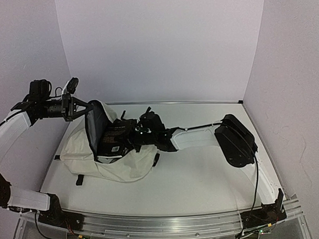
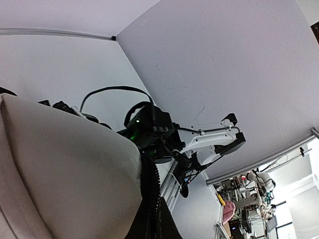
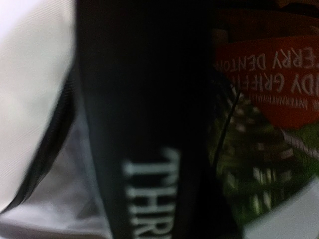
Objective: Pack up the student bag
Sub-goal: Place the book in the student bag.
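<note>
The student bag [image 1: 119, 168], cream with black trim, lies on its side at the table's left middle with its mouth facing right. My left gripper [image 1: 84, 108] is shut on the bag's upper rim and holds the opening up. Cream fabric [image 2: 65, 174] and black zipper trim [image 2: 149, 194] show at the lower left and bottom middle of the left wrist view. My right gripper [image 1: 138, 133] is at the mouth, shut on a black book [image 1: 114, 138] that sits partly inside. In the right wrist view the book's spine [image 3: 144, 124] with white letters fills the middle. A red and green book cover [image 3: 269, 89] lies beside it, and the grey lining [image 3: 55, 199] shows lower left.
White walls close off the table at the back and on both sides. A metal rail [image 1: 163, 221] runs along the near edge between the arm bases. A black strap end [image 1: 79, 179] sticks out under the bag's near side. The right arm [image 2: 209, 142] shows beyond the bag.
</note>
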You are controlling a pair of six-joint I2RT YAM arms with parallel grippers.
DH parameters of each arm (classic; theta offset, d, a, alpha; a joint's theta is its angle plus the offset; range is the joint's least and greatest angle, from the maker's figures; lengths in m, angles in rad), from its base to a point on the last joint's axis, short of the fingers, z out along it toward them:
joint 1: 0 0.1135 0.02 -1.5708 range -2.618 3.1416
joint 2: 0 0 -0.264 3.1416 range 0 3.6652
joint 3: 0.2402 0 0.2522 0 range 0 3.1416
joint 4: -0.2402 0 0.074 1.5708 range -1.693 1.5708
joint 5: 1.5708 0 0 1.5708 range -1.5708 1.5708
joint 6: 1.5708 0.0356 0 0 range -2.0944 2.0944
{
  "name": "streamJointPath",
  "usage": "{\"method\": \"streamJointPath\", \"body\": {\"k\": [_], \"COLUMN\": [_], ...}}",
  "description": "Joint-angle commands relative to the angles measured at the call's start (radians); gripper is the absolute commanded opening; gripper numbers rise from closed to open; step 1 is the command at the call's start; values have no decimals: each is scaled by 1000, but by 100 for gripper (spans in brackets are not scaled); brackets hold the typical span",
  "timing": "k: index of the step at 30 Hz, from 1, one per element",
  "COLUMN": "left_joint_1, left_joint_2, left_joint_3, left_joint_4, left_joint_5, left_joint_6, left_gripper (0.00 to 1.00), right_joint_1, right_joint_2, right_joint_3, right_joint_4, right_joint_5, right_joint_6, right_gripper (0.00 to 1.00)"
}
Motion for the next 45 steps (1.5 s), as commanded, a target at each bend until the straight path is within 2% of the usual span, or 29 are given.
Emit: {"method": "streamJointPath", "body": {"k": [1,5,10,15,17,19,24,29,41,45], "left_joint_1": [-98,-120,-120,-121,-121,-121,-121,-121,-122,-124], "left_joint_2": [23,30,1,1,5,8,17,18,36,54], "left_joint_3": [67,67,63,71,74,77,93,101,101,79], "left_joint_4": [76,68,66,54,50,46,40,24,34,49], "left_joint_5": [9,-21,-78,-88,-89,-89,-84,-89,-90,-100], "left_joint_6": [11,15,18,22,24,26,29,37,28,9], "left_gripper": [0,0,0,0,0,0,0,0,0,0], "right_joint_1": [31,33,33,33,33,33,33,34,41,55], "right_joint_2": [55,12,-137,-268,-294,-301,-254,-208,-147,-116], "right_joint_3": [153,160,54,-51,-77,-92,-66,-38,43,101], "right_joint_4": [-105,-204,-291,-369,-402,-418,-424,-446,-441,-435], "right_joint_5": [75,170,315,447,471,473,395,364,272,253], "right_joint_6": [-117,-234,-373,-470,-485,-492,-491,-498,-531,-552], "right_gripper": [7,29,55,67,69,68,50,46,22,17]}}
